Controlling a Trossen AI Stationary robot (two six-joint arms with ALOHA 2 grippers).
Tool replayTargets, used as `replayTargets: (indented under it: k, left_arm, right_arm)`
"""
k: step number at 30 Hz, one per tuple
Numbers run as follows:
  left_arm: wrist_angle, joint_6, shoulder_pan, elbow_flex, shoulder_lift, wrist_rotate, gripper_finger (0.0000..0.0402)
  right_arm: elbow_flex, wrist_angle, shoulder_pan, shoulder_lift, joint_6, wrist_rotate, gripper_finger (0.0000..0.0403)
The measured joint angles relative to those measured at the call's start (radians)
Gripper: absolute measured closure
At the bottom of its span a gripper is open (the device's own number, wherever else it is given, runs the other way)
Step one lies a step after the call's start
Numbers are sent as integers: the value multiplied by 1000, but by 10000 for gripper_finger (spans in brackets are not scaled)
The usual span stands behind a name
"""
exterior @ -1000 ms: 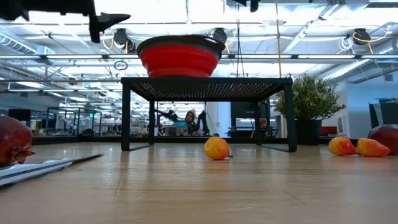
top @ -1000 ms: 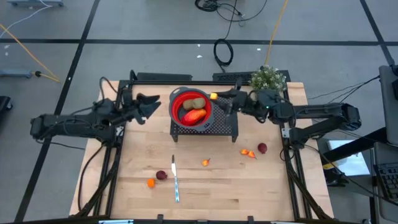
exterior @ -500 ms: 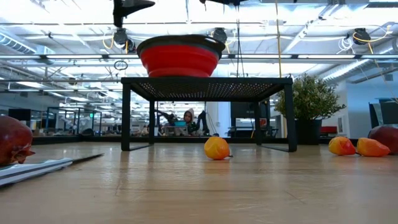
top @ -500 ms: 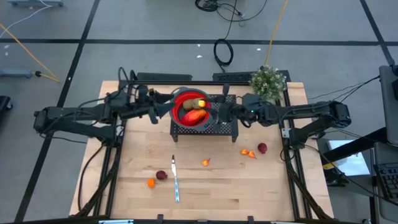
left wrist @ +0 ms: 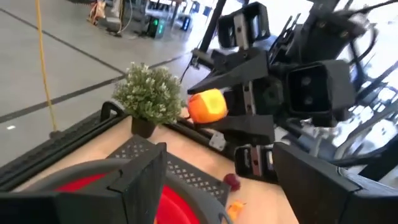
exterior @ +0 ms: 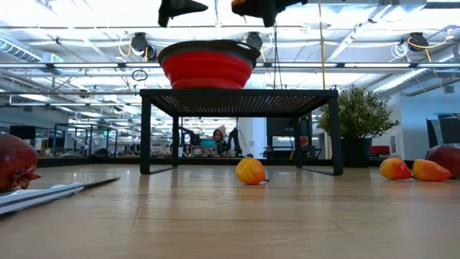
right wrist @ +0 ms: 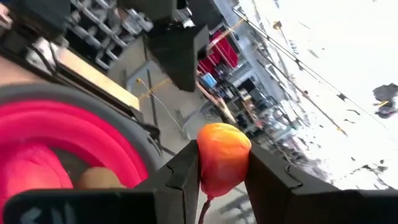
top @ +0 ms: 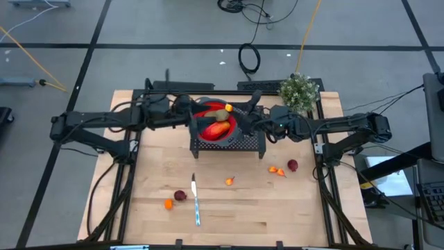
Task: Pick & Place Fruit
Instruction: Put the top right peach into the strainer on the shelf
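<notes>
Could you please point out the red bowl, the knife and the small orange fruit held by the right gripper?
red bowl (exterior: pixel 207 68), low view, on its red side wall.
knife (top: pixel 196 205), high view, mid-blade.
small orange fruit (right wrist: pixel 222 157), right wrist view, on its middle, between the right gripper's fingers.

The right pincer (left wrist: pixel 214 107) clamps a small orange fruit (left wrist: pixel 206 106) above the red bowl (left wrist: pixel 163 202), beside a potted plant (left wrist: pixel 149 96).
</notes>
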Motion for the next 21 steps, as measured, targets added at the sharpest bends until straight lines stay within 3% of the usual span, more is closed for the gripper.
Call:
replayTargets:
  k: [10, 21]
  left_arm:
    - [-163, 142, 0, 226, 188, -102, 107]
    - [-183, 158, 0, 327, 285, -134, 108]
  right_arm:
    - [0, -42, -1, 0, -105, 66, 303]
    - [0, -49, -3, 0, -192, 67, 303]
